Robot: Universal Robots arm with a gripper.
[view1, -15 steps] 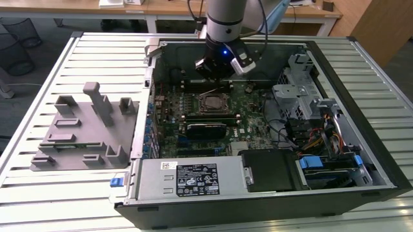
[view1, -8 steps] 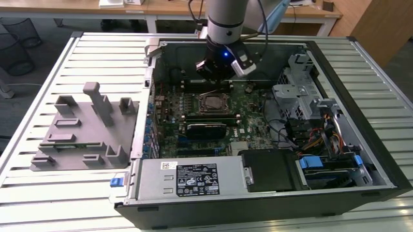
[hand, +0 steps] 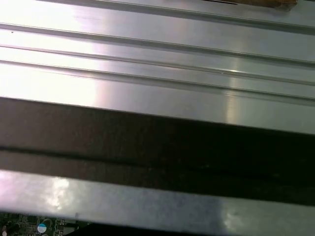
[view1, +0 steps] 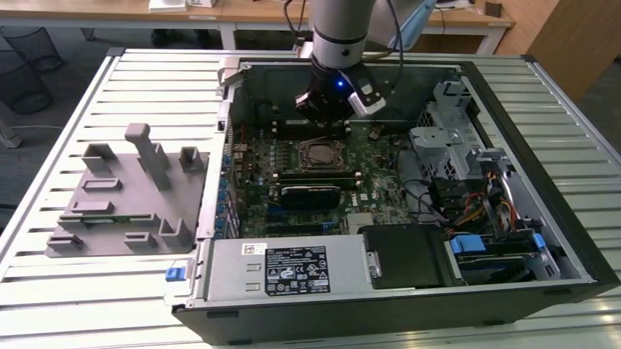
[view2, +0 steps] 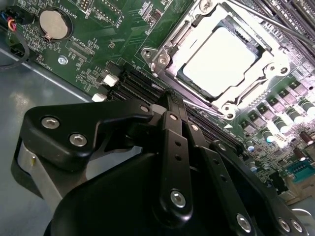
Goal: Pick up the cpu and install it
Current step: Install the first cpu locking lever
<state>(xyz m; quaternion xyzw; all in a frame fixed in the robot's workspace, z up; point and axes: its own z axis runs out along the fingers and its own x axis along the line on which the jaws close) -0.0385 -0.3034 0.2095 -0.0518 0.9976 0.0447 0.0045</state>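
Inside the socket (view2: pixel 162 54), the cpu (view2: pixel 224 56) lies flat in the second wrist view. Its pale metal top faces up, and the socket's metal frame sits around its edges. No part of the gripper (view2: pixel 167 101) touches it. The gripper's black linkage stands just beside the socket, on the side toward the coin battery (view2: pixel 52 24), and the claw is together.

In the exterior view the gripper (view1: pixel 328 115) hangs over the motherboard (view1: pixel 374 182) just behind the socket (view1: pixel 318 154), within the open computer case (view1: pixel 543 174). The grey fixture (view1: pixel 126 196) lies well away from the socket, outside the case on the exterior view's left.

By my reading the pick-up is over and the placing is done or nearly so, since the chip rests in the socket and nothing grips it. Whether it is fully seated and locked I cannot judge. Any further move calls for care, keeping clear of the socket frame and travelling straight so the chip is not nudged.
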